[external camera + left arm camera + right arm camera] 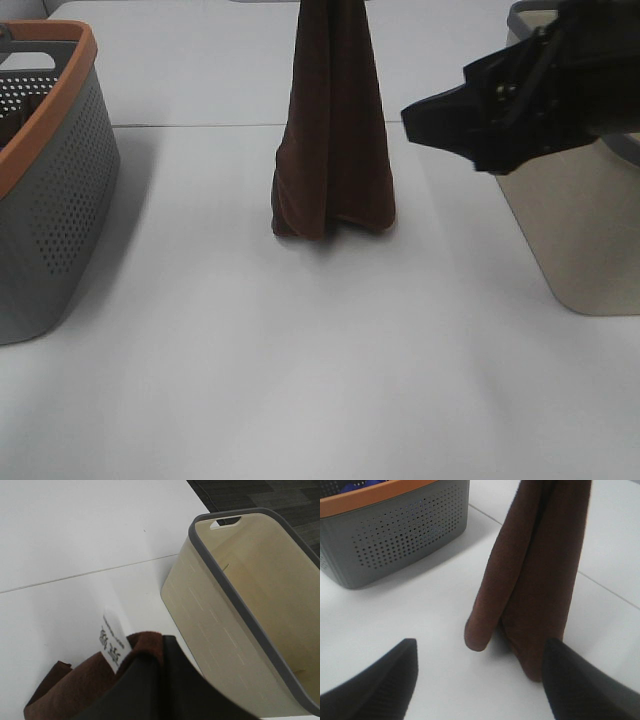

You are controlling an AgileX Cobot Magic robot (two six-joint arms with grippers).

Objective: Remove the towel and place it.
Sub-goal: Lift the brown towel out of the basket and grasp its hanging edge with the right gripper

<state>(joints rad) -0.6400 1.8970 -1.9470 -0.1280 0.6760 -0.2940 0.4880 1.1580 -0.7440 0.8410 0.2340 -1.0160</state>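
— While the towel (333, 150) hangs like that, where does it end?
— Its lower folds touch the white table (300, 380), between the grey basket (50, 230) (orange rim) and the beige bin (590, 240).
— Who holds it?
— The left gripper (159, 652), fingers clenched on the cloth beside its white label (112, 642). The right gripper (481, 652) hovers near the towel, fingers spread, grasping nothing.
— And the room?
— A seam (200, 125) crosses the table; dark carpet tiles (270, 495) lie beyond.

Towel (333, 130) top — beyond the upper edge
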